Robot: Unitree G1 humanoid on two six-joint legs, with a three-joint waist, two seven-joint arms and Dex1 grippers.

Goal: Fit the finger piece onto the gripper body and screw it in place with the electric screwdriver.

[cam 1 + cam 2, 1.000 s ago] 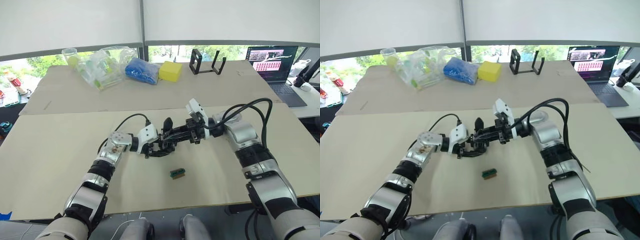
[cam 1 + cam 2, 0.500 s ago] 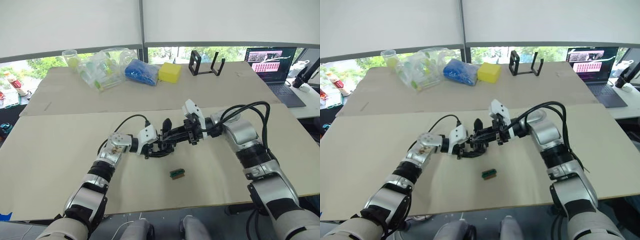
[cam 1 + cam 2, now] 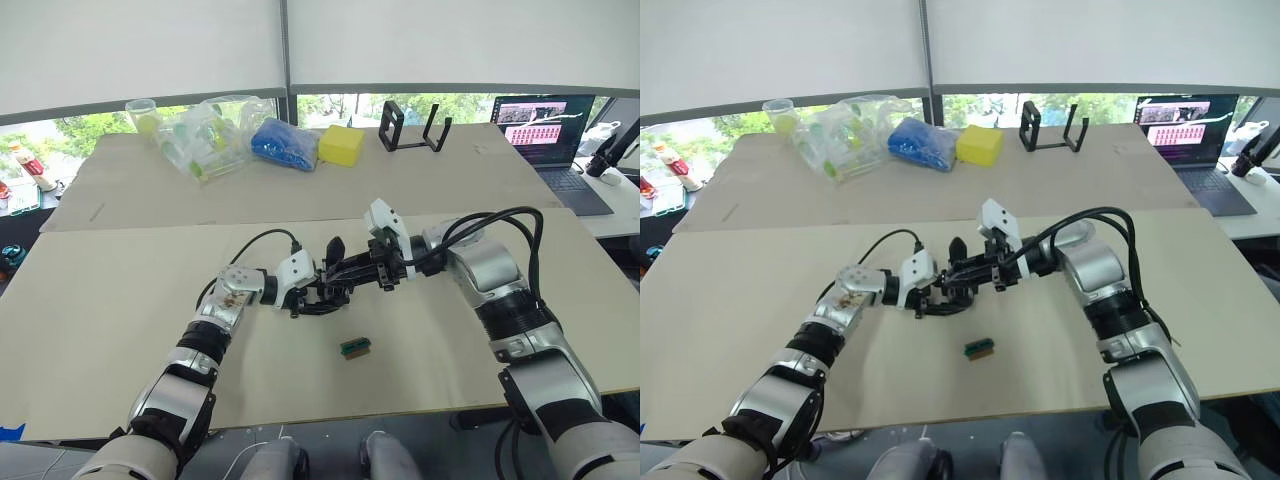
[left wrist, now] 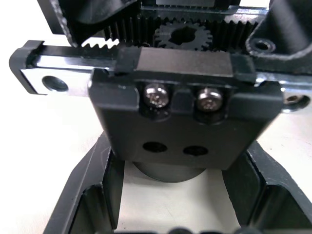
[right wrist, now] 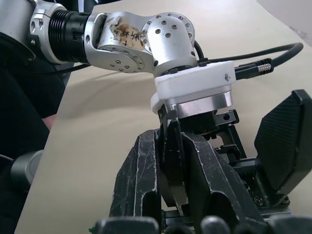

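On the beige table (image 3: 100, 300), the two arms meet near the middle. The left gripper (image 3: 318, 297) has its fingers spread around the gripper body (image 4: 170, 112), which fills the left wrist view: a toothed rack, a small gear, two screw heads and two empty holes below them are plain to see, but the body's top is cut off by the picture's edge. From the head views the body is a dark clump, with one pointed black finger (image 3: 334, 247) sticking up above it.

The right gripper (image 3: 345, 272) reaches in from the other side, its fingers pressed together on a thin grey-black part (image 5: 171, 170). I cannot tell whether this is the finger piece; most of it is hidden between the fingers.

A small green-and-brown block (image 3: 354, 348) lies alone on the table, nearer the robot. No electric screwdriver can be made out.
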